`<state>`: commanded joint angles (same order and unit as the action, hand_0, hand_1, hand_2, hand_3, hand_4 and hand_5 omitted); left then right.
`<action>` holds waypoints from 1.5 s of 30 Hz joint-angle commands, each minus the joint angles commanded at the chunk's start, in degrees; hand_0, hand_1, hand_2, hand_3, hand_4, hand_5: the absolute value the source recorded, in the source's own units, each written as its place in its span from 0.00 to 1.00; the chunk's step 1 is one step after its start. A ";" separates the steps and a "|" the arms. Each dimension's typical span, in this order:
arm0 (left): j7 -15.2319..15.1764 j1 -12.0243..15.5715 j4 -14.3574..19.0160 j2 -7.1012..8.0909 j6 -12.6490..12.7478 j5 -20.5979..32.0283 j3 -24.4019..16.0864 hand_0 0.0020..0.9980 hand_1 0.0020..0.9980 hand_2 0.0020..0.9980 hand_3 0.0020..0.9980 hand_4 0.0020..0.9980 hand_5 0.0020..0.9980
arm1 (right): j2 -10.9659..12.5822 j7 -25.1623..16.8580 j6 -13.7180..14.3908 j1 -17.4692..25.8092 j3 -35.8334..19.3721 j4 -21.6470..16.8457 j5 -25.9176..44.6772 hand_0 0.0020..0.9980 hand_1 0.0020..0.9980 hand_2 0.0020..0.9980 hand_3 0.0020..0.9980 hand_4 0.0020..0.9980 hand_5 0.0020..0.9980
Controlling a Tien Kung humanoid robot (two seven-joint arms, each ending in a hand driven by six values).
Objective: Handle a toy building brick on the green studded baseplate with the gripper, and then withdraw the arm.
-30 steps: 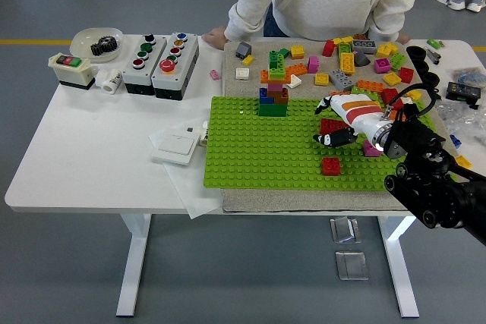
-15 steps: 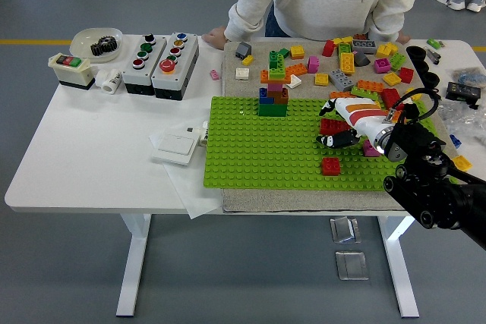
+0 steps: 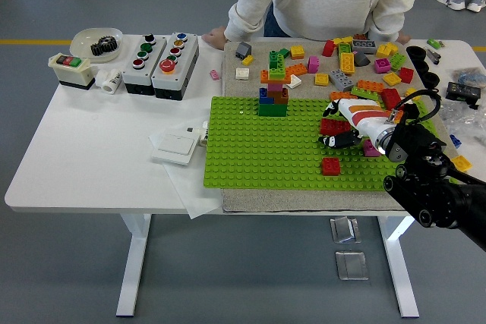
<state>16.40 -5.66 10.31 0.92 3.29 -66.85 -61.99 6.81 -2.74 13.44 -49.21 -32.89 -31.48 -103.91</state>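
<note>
The green studded baseplate [image 3: 258, 153] lies on a beige mat in the middle of the table. A red brick [image 3: 331, 126] sits on its right part, and a smaller red brick [image 3: 330, 166] sits nearer the front. My right hand [image 3: 332, 122], white with orange stripes and black fingertips, reaches in from the right. Its fingers [image 3: 333, 104] are spread above the red brick and its thumb [image 3: 329, 141] is below it, not closed on it. A stacked tower of coloured bricks [image 3: 273, 93] stands at the plate's back edge.
Several loose bricks [image 3: 357, 66] lie on the mat behind the plate. Button boxes [image 3: 161, 64], a bowl with a gear [image 3: 97, 42] and a white switch plate [image 3: 175, 143] are at the left. A person stands at the far side, hands [image 3: 215, 36] resting on the table edge.
My right hand has drawn back slightly to the right over the plate. The red brick under it stayed where it was.
</note>
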 joint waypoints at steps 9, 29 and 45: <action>-0.03 -0.29 0.00 0.00 0.04 0.26 0.34 0.78 0.72 0.69 0.57 0.59 0.61 | -0.07 0.23 0.70 -0.18 -0.12 0.44 -0.32 0.54 0.58 0.63 0.62 0.83 0.41; -0.12 -0.76 0.00 -0.01 0.16 0.74 1.09 0.78 0.72 0.69 0.57 0.60 0.62 | -0.55 0.75 0.71 -0.37 0.05 1.83 -0.77 0.50 0.54 0.59 0.59 0.79 0.41; -0.14 -0.78 0.00 -0.05 0.15 0.99 1.41 0.78 0.73 0.70 0.57 0.60 0.62 | -0.53 0.83 0.57 -0.35 0.67 1.98 -1.68 0.41 0.47 0.53 0.53 0.74 0.42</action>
<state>16.26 -6.45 10.31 0.87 3.44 -65.86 -60.58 6.27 -1.91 14.01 -49.56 -32.21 -29.50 -105.59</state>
